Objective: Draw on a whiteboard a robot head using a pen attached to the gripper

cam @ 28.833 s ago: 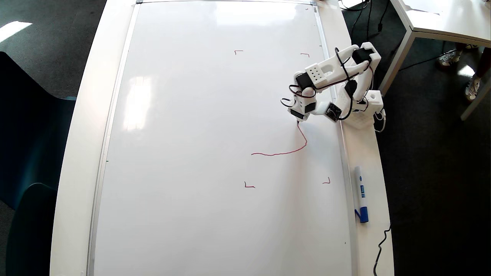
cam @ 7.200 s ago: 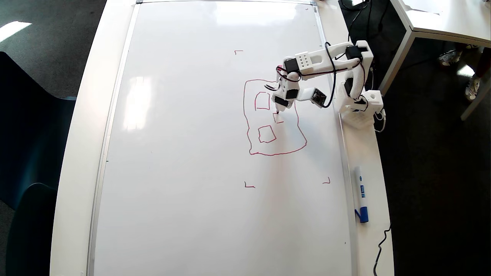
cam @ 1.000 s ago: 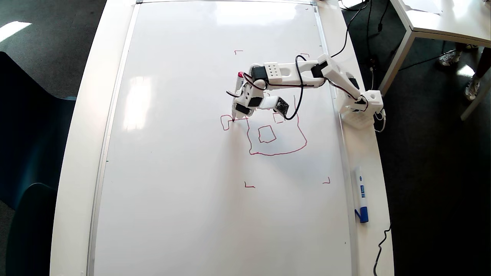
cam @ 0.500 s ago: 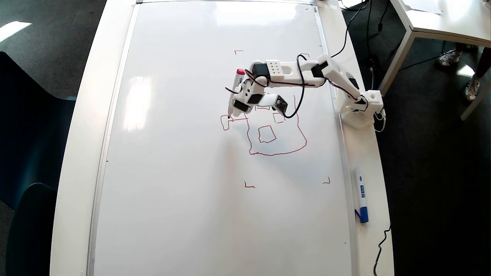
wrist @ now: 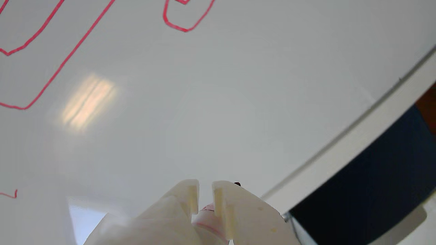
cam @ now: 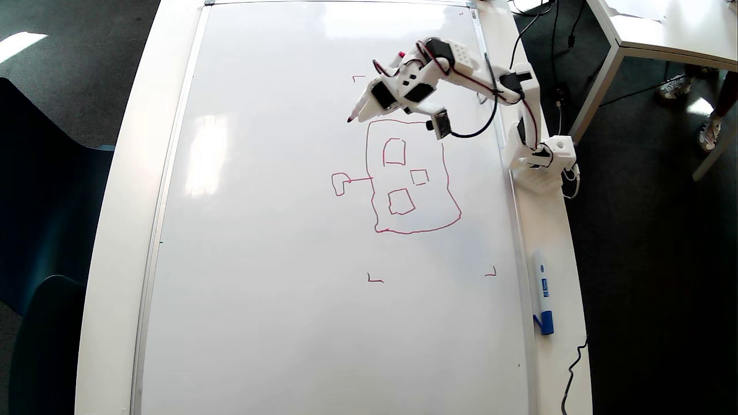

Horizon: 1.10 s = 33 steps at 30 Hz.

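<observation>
The whiteboard [cam: 271, 242] fills most of the overhead view. On it is the red robot head [cam: 455, 199]: a wobbly rounded outline holding three small squares, with a stalk running left to a small loop [cam: 340, 183]. My white gripper [cam: 371, 104] hovers just above the outline's top-left corner, shut on the pen [cam: 358, 111]. The pen's tip points down-left and seems clear of the lines. In the wrist view the fingers [wrist: 223, 200] clasp the pen [wrist: 208, 208] at the bottom edge, with the whiteboard [wrist: 218, 112], the outline's corner [wrist: 24, 108] and the loop [wrist: 185, 29] beyond.
A white marker with a blue cap [cam: 542, 294] lies on the table strip right of the board. The arm's base [cam: 545, 164] stands on that strip. Small red corner marks [cam: 375, 279] surround the drawing. A dark chair [cam: 34, 242] is left, another table [cam: 663, 29] at top right.
The gripper has left the stalk's loop, risen and swung up the overhead view to the outline's top-left corner. Most of the drawing is now uncovered.
</observation>
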### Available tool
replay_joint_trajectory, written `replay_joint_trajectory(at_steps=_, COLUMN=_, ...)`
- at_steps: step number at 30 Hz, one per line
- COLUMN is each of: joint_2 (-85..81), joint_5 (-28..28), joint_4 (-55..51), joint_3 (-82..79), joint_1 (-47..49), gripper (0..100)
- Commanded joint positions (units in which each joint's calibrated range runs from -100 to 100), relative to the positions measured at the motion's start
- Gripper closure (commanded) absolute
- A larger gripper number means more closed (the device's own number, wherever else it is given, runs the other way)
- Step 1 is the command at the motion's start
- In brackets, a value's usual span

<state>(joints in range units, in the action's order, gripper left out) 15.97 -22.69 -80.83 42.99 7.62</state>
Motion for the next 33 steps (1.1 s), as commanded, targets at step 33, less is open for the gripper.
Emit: replay_joint_trajectory(at_steps=33, joint_2=-77.9, joint_5=6.2, joint_4=91.6, joint_3=-91.8, joint_1=-6.7, gripper=99)
